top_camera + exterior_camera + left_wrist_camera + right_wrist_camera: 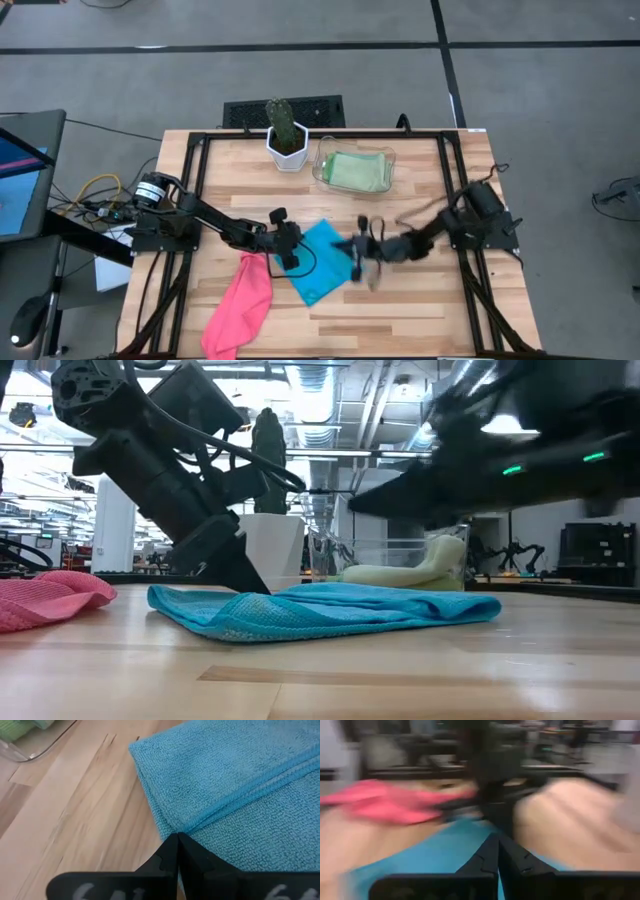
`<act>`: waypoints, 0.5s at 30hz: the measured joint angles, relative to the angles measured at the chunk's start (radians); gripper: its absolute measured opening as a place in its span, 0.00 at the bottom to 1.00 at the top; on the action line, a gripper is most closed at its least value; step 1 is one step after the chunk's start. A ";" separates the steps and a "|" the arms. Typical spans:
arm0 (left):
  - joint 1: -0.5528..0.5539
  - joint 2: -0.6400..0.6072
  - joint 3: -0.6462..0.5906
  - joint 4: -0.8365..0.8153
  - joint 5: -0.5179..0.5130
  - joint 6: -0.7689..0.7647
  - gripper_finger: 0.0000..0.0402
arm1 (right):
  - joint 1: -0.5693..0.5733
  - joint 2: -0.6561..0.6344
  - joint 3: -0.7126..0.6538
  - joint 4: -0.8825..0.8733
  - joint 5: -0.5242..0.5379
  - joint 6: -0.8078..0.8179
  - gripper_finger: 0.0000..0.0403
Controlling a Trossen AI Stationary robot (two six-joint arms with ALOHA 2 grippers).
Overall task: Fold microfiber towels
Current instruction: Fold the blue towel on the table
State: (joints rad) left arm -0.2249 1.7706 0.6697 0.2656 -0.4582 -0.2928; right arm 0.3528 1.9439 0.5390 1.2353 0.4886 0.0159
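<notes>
Turquoise towel (322, 262): soft looped microfiber with a stitched hem, folded into a rough diamond; lies flat near the middle of the tabletop, slightly toward the front edge. In the low view its layers form a low, rumpled mound (320, 610).
Pink towel (240, 300): same soft cloth, bunched into a long loose strip; lies toward the front left corner of the tabletop, close to the turquoise towel.
Green towels (357, 170): pale green, folded; inside the clear tray.
Clear tray (322, 170): transparent plastic with rounded walls; near the back edge of the tabletop, right of centre.
Left gripper (290, 247): fingers pressed together, nothing visibly held between them; tips at the left edge of the turquoise towel, low over the cloth. The left wrist view shows the joined tips (177, 842) over the towel's folded edge.
Left arm: reaches in from the left edge of the tabletop, angled steeply down in the low view.
Right gripper (362, 262): fingers pressed together; at the right edge of the turquoise towel, motion-blurred. Whether it pinches cloth cannot be told.
Right arm: extends from the right edge of the tabletop toward the centre.
Tabletop (420, 300): light wood planks with visible grain, dark frame rails along the sides.
Potted cactus (285, 135): green column in a white faceted pot; at the back edge, just left of the tray.
</notes>
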 joint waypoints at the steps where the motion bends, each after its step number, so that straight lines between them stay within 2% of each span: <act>1: 0.000 0.000 0.000 0.003 0.000 0.000 0.00 | -0.040 0.004 0.001 -0.014 -0.025 0.018 0.04; 4: 0.000 0.000 0.000 0.013 0.000 -0.003 0.00 | -0.142 0.060 0.024 -0.033 -0.143 0.074 0.03; 7: 0.000 0.000 0.000 0.018 0.000 -0.013 0.00 | -0.194 0.125 0.077 -0.031 -0.222 0.090 0.04; 11: 0.000 0.000 0.000 0.037 0.001 -0.018 0.00 | -0.216 0.215 0.159 -0.064 -0.215 0.097 0.06; 15: -0.001 -0.010 0.018 0.024 0.009 -0.019 0.00 | -0.242 0.277 0.236 -0.144 -0.198 0.155 0.03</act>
State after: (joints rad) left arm -0.2261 1.7605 0.6879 0.2892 -0.4496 -0.3115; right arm 0.1111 2.2211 0.7746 1.0911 0.2908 0.1712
